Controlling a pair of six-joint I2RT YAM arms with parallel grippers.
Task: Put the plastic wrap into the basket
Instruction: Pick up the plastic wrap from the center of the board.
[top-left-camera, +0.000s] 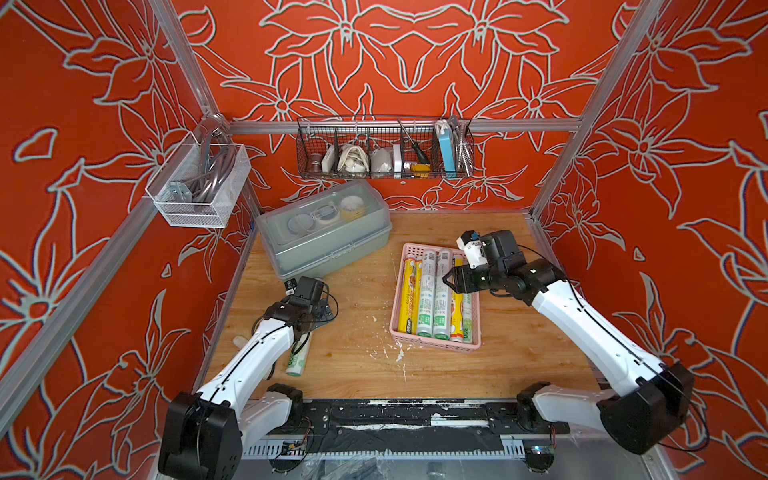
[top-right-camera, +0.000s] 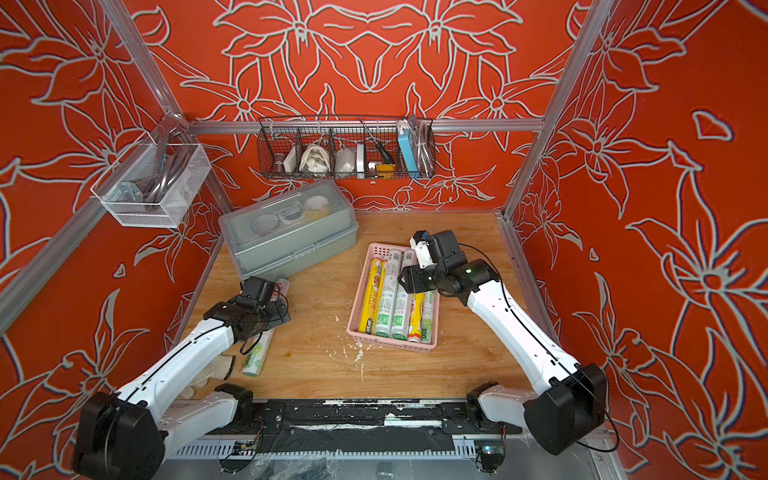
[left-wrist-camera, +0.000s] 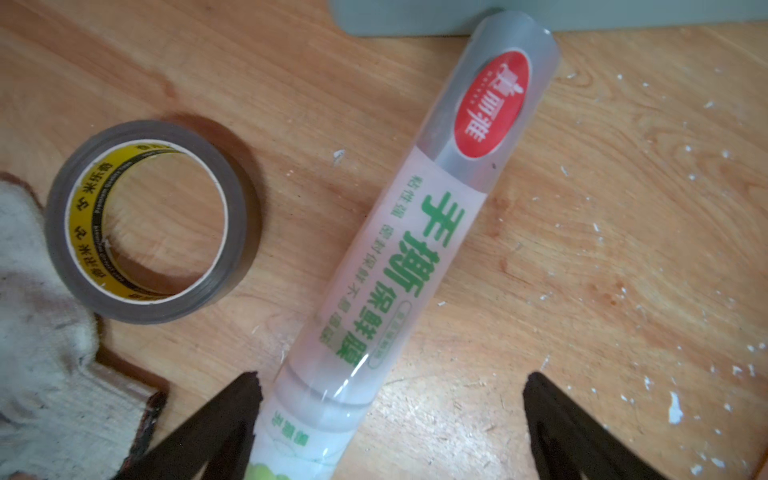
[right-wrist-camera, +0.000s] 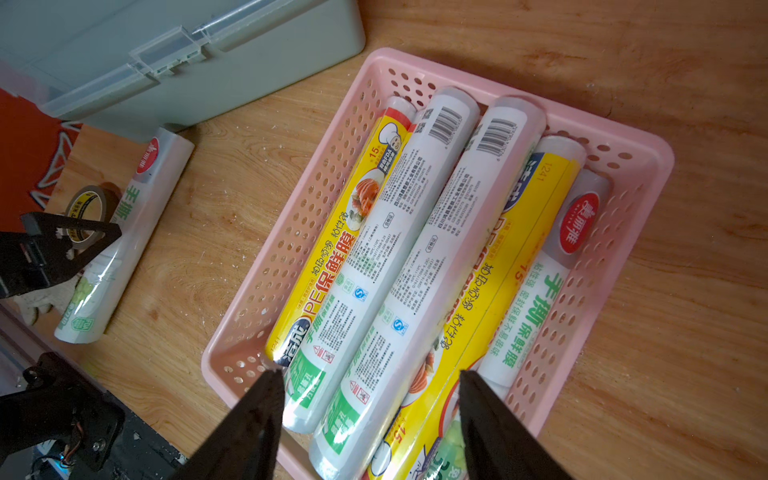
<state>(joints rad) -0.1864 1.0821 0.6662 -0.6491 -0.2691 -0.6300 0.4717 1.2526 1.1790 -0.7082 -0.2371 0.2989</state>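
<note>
I am holding my left gripper (left-wrist-camera: 390, 376) wide open over a roll (left-wrist-camera: 415, 232) lying on the table (left-wrist-camera: 623, 208) at left. My right gripper (right-wrist-camera: 368, 374) is hovering half open, empty, over rolls (right-wrist-camera: 415, 232) in the basket (right-wrist-camera: 316, 187) at right.

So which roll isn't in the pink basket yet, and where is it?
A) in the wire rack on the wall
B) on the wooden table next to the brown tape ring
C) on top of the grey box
B: the white roll with green print lies on the wooden table beside the tape ring, outside the pink basket.
</note>
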